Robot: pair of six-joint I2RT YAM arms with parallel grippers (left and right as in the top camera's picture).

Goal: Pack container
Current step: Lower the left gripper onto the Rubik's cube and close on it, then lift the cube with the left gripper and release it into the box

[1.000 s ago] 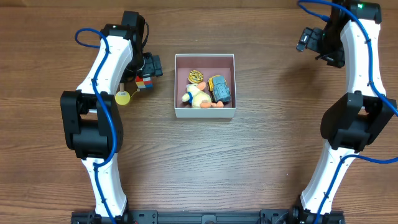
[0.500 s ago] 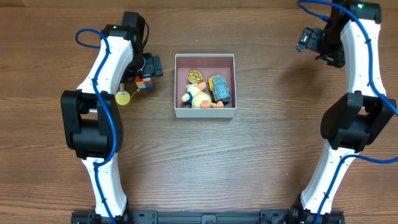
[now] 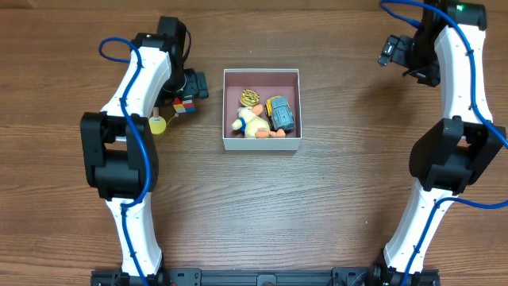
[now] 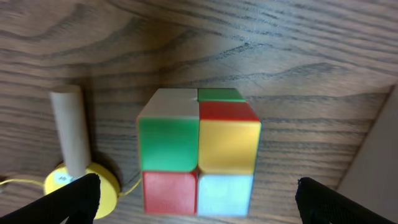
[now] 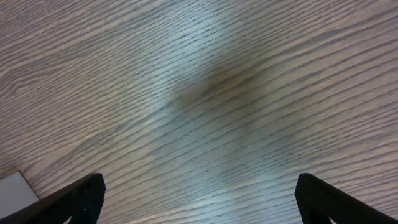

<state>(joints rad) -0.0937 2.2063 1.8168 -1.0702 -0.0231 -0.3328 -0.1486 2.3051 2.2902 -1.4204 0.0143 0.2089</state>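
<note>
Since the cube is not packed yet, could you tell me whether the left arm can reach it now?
Probably yes: the left gripper hangs open over the cube, jaws either side, nothing on top. The yellow toy stands close beside it.

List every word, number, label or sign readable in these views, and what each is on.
Nothing legible.
White sticker on the yellow disc: dark marks, too blurred to read.
Colour cube: plain faces, no print.
Toys in the container: no lettering visible.
</note>
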